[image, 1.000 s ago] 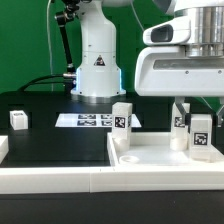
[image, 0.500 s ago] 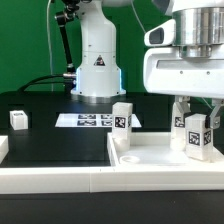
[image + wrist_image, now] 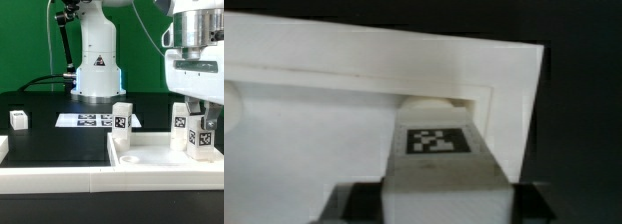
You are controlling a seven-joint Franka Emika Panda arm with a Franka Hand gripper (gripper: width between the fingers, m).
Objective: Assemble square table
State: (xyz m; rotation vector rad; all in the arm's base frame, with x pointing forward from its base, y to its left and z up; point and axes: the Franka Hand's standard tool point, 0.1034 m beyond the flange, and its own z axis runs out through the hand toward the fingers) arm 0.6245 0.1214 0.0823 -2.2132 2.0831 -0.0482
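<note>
Most of the arm [image 3: 200, 62] was cut off above; what showed pointed straight down. Gripper [image 3: 200, 122] was clamped on a leg [image 3: 200, 141], upright, long axis vertical, tag camera-side, over the tabletop [image 3: 150, 162] at the exterior view's right. Whether it touched down, couldn't tell.

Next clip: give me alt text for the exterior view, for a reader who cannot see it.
The gripper holds a white tagged leg upright over the exterior view's right end of the white tabletop. A second leg and a third leg stand on the tabletop; a fourth leg sits on the black table at the exterior view's left.
</note>
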